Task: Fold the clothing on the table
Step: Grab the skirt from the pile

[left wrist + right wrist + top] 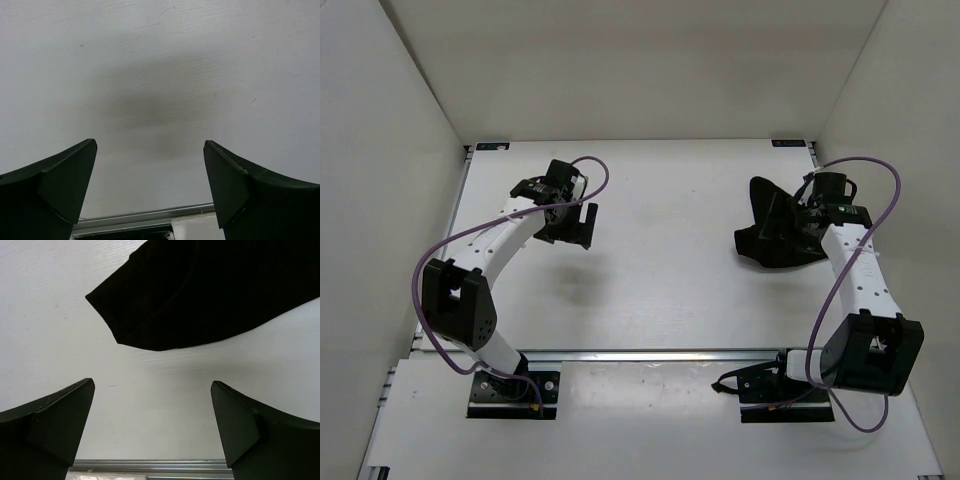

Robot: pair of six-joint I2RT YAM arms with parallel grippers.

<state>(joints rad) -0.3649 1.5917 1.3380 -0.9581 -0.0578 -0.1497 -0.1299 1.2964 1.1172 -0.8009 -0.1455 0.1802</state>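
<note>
Spread, my right jaws hang just beside the clothing [772,240], untouched on the desk [670,220]; my left jaws, spread too, well apart.

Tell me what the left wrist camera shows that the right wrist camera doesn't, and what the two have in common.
Only the left wrist view: the left gripper, jaws wide open over bare table with a soft shadow on it. Only the right wrist view: the right gripper, also wide open, and the black clothing lying on the table just ahead of it, untouched. Both: the white table surface, a metal rail along the bottom edge, and nothing held.
</note>
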